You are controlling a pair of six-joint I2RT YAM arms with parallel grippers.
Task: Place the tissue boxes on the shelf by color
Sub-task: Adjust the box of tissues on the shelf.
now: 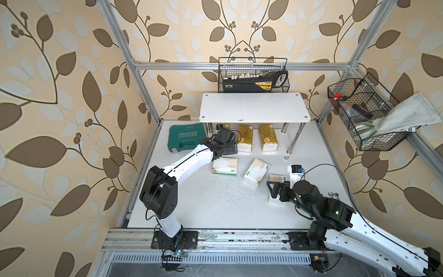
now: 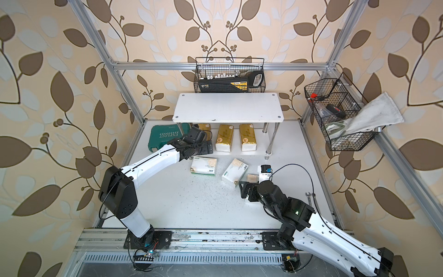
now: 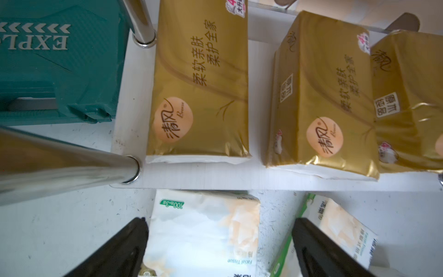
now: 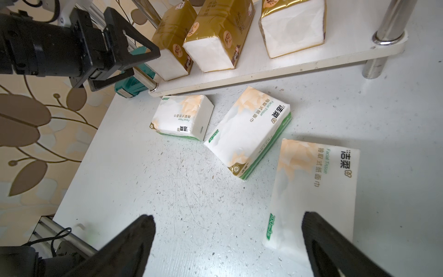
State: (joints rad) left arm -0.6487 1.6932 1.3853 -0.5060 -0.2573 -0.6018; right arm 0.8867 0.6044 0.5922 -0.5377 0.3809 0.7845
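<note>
While three gold tissue boxes [image 3: 199,84] fill the lower board of the shelf [image 4: 263,69], three white boxes [image 1: 256,172] wait mid-desk [image 1: 215,203] — my left pincer [image 3: 219,225] and right pincer [image 4: 229,217] gape wide, empty.

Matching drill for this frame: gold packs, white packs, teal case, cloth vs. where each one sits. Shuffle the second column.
1. gold tissue packs
2. white tissue packs
3. teal tool case
4. pale cloth

A. draped over the rim of a wire basket
B. lying on the table, in front of the shelf
C. on the shelf's lower board
D. on the table, next to the shelf's legs

Pairs: 1-C, 2-B, 3-D, 4-A
</note>
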